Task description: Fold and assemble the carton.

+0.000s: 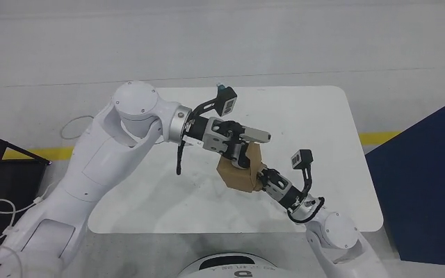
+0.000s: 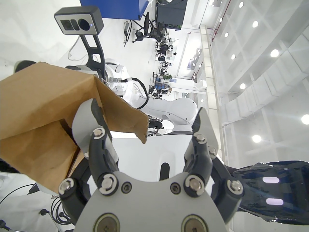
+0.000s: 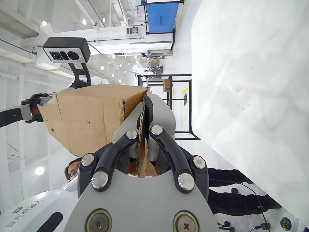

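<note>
**Brown carton held between both hands over the white surface**

Top view: the brown cardboard carton sits over the near-middle part of the white rectangular surface, between the two arms. The left hand meets it from the far-left side. The right hand meets it from the near-right side and touches its lower corner.

Left wrist view: the left hand stands with its fingers apart. One finger lies against a bent flap of the carton, at the fold where the flap joins the box wall. The other finger is well apart from the cardboard, touching nothing. The flap's worn corner juts out between the two fingers.

Right wrist view: the right hand is clamped on a thin cardboard edge of the carton, both fingers pressed flat against the corrugated sheet. The carton's body stands just beyond the fingertips, creased and slightly dented, and apart from the surface.
</note>
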Available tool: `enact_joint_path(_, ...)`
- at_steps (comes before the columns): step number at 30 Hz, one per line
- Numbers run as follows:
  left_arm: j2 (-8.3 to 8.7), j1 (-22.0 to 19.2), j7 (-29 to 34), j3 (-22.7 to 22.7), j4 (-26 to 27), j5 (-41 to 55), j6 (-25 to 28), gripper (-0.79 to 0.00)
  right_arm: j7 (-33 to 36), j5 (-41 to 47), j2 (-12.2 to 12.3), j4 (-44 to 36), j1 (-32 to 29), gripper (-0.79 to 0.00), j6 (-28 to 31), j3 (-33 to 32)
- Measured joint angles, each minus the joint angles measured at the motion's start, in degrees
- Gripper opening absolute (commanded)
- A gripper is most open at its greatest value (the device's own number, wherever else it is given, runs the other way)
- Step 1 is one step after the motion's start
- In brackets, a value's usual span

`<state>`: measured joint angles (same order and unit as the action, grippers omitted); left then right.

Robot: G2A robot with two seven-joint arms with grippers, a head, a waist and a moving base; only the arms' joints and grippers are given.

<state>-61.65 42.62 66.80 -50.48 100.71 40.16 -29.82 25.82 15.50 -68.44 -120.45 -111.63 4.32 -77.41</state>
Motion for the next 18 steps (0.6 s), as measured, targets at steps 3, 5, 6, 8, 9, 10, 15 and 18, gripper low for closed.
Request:
enact_joint_path(3, 0.0, -1.16, 1.3, 0.37, -0.42, -0.57, -1.19, -0.274, -0.37, -0.22, 0.02, 0.05, 0.32, -0.785, -0.2, 0.34)
enact_joint_path(5, -0.01, -1.78, 1.91, 0.65, -0.76, -0.93, -1.76, -0.329, -0.69, -0.29, 0.04, 0.07, 0.47, -0.785, -0.27, 0.52)
enact_joint_path(6, -0.01, -2.0, 2.12, 0.76, -0.91, -1.05, -1.97, -0.345, -0.82, -0.31, 0.04, 0.08, 0.51, -0.785, -0.28, 0.58)
enact_joint_path(8, -0.01, -2.43, 2.59, 0.93, -1.25, -1.25, -2.29, -0.366, -1.15, -0.36, 0.06, 0.09, 0.56, -0.785, -0.29, 0.67)
enact_joint_path(9, 0.0, -2.6, 2.88, 1.01, -1.38, -1.36, -2.47, -0.372, -1.25, -0.37, 0.07, 0.09, 0.56, -0.785, -0.28, 0.7)
enact_joint_path(10, 0.04, -2.89, 3.27, 1.1, -1.53, -1.69, -2.79, -0.382, -1.39, -0.35, 0.09, 0.09, 0.55, -0.785, -0.23, 0.71)
enact_joint_path(15, 0.4, -3.8, 3.94, 1.48, -1.79, -3.48, -3.81, -0.363, -1.72, -0.22, 0.17, 0.13, 0.52, -0.785, -0.25, 0.7)
enact_joint_path(18, 0.87, -4.62, 3.34, 2.38, -1.67, -4.44, -4.33, -0.339, -1.95, -0.49, 0.23, 0.19, 0.61, -0.785, -0.53, 0.7)
